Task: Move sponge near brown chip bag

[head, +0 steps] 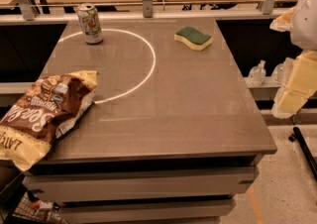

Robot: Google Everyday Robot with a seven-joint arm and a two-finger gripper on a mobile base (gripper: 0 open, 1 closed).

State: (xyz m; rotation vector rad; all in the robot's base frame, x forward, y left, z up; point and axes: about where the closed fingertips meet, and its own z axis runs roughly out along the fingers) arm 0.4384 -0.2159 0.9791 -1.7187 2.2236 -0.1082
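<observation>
While I am watching through the one camera, the sponge (193,37), green on top and yellow beneath, is lying flat near the far right corner of the grey table (198,119). It is sitting close to the far edge and a little in from the right edge, and I am taking it as my marker.

Well off to the sponge's right and nearer the camera, beyond the table's right edge, the gripper (290,94) is hanging in the air, pale and partly cut by the frame. It is open, and it is touching nothing.

Far to the sponge's left and toward the camera, the brown chip bag (42,116) is lying on its side at the near left corner, its lower end drooping over the table's edge. Left of the sponge, near the same far edge, a drink can (90,23) is standing upright on a white ring (148,69) marked on the top.

Between the sponge and the bag an open stretch of tabletop is running, crossed only by that ring's arc. Right of the sponge and lower, past the edge, clear plastic bottles (256,73) are standing on a ledge.
</observation>
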